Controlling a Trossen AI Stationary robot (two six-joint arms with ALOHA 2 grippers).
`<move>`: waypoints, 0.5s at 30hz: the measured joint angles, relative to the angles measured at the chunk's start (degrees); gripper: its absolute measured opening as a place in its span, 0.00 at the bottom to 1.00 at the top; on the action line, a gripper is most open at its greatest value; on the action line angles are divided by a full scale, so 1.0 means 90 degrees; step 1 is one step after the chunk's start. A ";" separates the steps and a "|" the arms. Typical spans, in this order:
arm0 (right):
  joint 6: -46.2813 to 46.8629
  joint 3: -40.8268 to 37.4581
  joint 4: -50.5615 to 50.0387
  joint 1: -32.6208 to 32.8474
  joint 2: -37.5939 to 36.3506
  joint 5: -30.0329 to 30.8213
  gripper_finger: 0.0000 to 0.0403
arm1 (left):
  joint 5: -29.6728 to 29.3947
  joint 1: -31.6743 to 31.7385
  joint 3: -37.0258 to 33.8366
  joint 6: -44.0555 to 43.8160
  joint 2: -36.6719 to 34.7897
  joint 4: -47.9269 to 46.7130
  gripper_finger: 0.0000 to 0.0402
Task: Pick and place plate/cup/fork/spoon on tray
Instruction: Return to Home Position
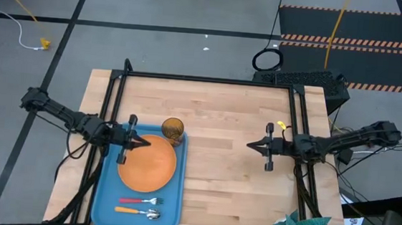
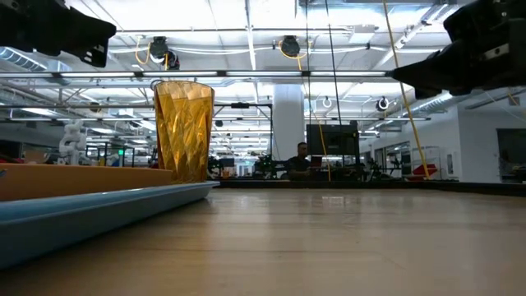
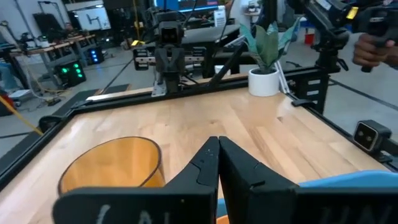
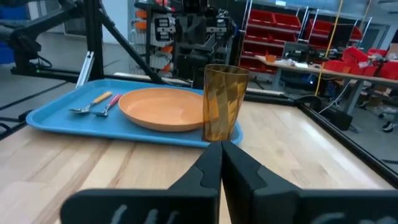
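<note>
The light-blue tray (image 1: 101, 191) lies at the table's near left. On it are the orange plate (image 1: 148, 167), the red-handled fork (image 1: 136, 201) and the orange-handled spoon (image 1: 139, 213). The amber cup (image 1: 173, 130) stands upright at the tray's far right corner, beside the plate. It also shows in the right wrist view (image 4: 224, 102). My left gripper (image 1: 145, 143) is shut and empty, above the plate's far edge and close to the cup (image 3: 112, 165). My right gripper (image 1: 250, 146) is shut and empty, over bare table to the right of the tray.
A black frame (image 1: 211, 80) borders the table's far, left and right sides. A potted plant (image 3: 264, 74) stands on the table's near right corner. A person's hand (image 3: 373, 46) shows beyond the table. Bare wood (image 1: 238, 194) lies right of the tray.
</note>
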 joint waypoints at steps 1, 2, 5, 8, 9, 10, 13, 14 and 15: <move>0.0000 -0.0039 -0.0020 0.0000 -0.0075 -0.0002 0.00 | 0.0079 0.0026 0.0000 -0.0008 0.0001 -0.0027 0.03; -0.0006 -0.0063 -0.0033 0.0000 -0.0150 -0.0002 0.00 | 0.0152 0.0044 0.0000 -0.0036 0.0001 -0.0079 0.03; -0.0052 -0.0113 -0.0179 0.0000 -0.0360 -0.0002 0.00 | 0.0181 0.0060 0.0000 -0.0161 0.0001 -0.0204 0.01; -0.0090 -0.0120 -0.0350 0.0000 -0.0541 -0.0002 0.00 | 0.0227 0.0060 0.0000 -0.0210 0.0001 -0.0236 0.01; -0.0108 -0.0124 -0.0383 0.0000 -0.0596 -0.0002 0.00 | 0.0253 0.0058 0.0000 -0.0211 0.0001 -0.0236 0.02; -0.0130 -0.0125 -0.0393 0.0000 -0.0644 -0.0002 0.00 | 0.0282 0.0058 0.0000 -0.0210 0.0001 -0.0236 0.02; -0.0214 -0.0132 -0.0500 0.0000 -0.0787 -0.0002 0.00 | 0.0344 0.0058 -0.0038 -0.0190 0.0001 -0.0182 0.03; -0.0233 -0.0132 -0.0555 0.0000 -0.0825 -0.0002 0.00 | 0.0344 0.0058 -0.0107 -0.0187 0.0001 -0.0084 0.03; -0.0243 -0.0132 -0.0603 0.0000 -0.0869 -0.0002 0.00 | 0.0346 0.0058 -0.0211 -0.0187 0.0001 0.0054 0.02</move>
